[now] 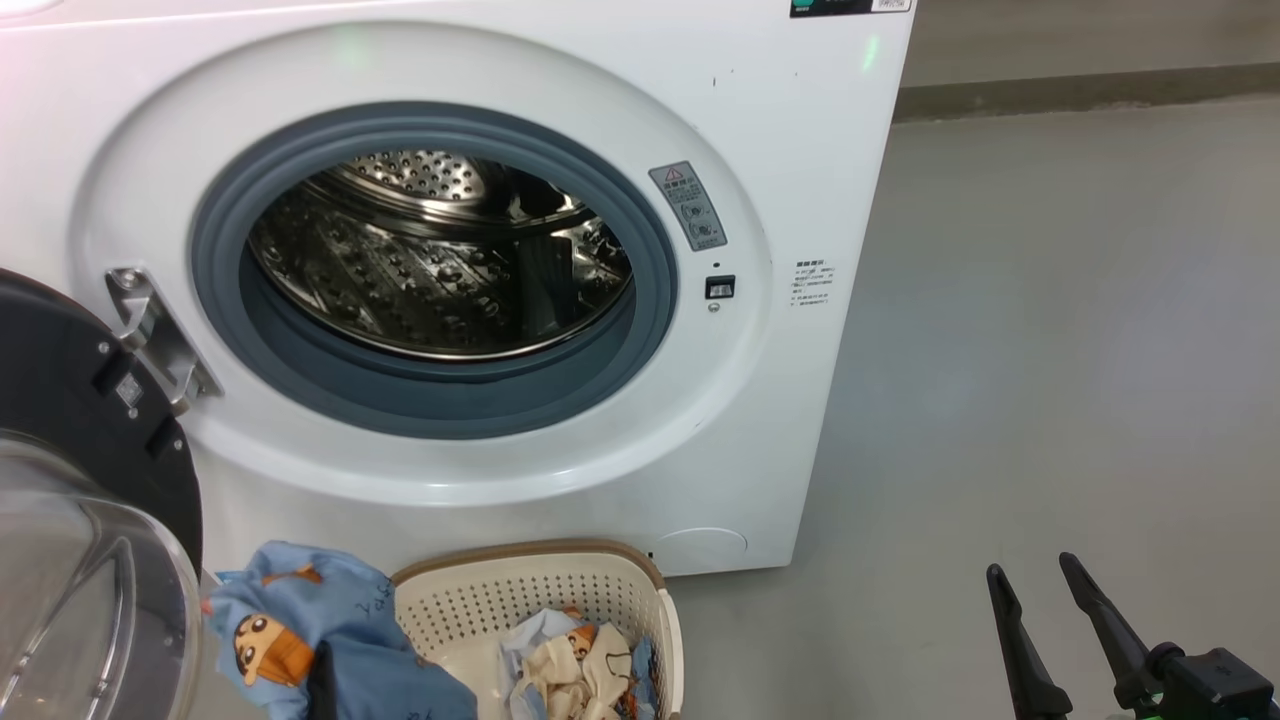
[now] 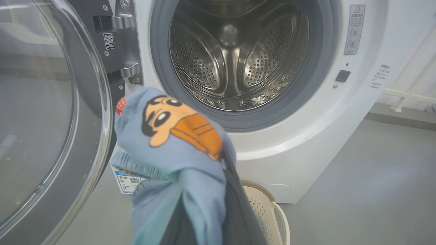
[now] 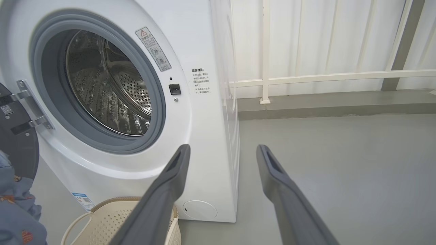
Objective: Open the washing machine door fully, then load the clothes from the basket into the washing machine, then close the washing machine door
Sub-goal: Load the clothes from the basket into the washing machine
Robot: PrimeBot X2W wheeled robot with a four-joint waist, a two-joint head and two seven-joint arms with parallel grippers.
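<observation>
Left hand point(image 2: 224, 163) clenched on light blue garment point(image 2: 170, 136) with cartoon print, held up beside the basket point(image 1: 520, 590), near the open washing machine door point(image 1: 60, 400); right hand point(image 3: 223, 148) released, fingers spread, over the floor point(image 1: 1050, 350) at right; basket on the floor just before the washing machine point(image 1: 800, 200), cream and blue clothes point(image 1: 570, 670) inside.

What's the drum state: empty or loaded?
Empty: the drum shows bare perforated steel. The blue garment hangs in the shut left gripper outside the opening; other clothes lie in the basket.
</observation>
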